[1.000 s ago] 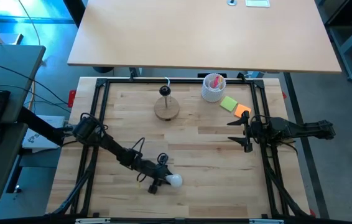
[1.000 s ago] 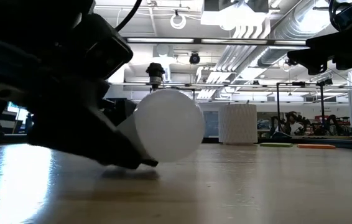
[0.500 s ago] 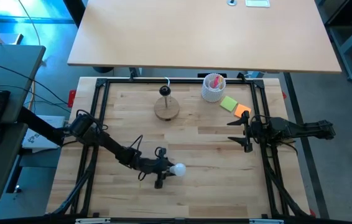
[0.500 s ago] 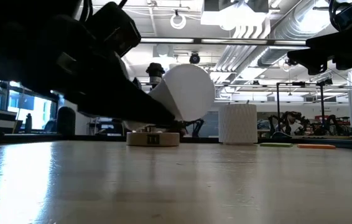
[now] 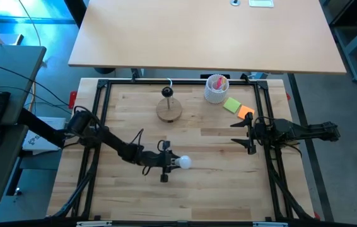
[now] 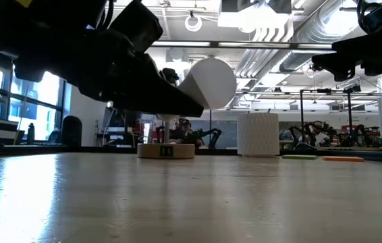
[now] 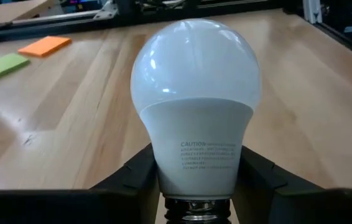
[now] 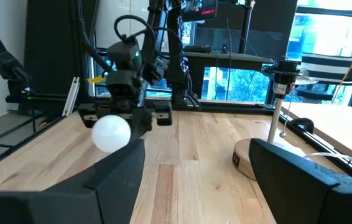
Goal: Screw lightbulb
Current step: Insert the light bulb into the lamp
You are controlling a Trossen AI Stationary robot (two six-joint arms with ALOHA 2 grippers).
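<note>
The white lightbulb hangs in the air over the near middle of the table, with my left gripper shut on it; its rounded end points toward the table's right. The left wrist view shows the lightbulb close up, with the screw base mostly hidden between the fingers. A round wooden stand with a dark socket post rests on the table at the far middle. My right gripper waits open at the table's right edge. My left gripper pinches the lightbulb's narrow white neck, just above the screw base, between its two fingers. The fingers reach nearly level from the table's left, along the bulb's axis. The bulb is lifted clear of the table, its round end tilted slightly up.
A white ribbed cup with pink contents stands at the far right. Green and orange sticky notes lie beside it. Black frame rails run along the table's sides. Bare wood lies between the bulb and the stand.
My left gripper has risen and gone toward the table's far edge and a little to the right, tipping up toward level. The lightbulb, which lay on the table a second ago, is now lifted clear in its hold.
</note>
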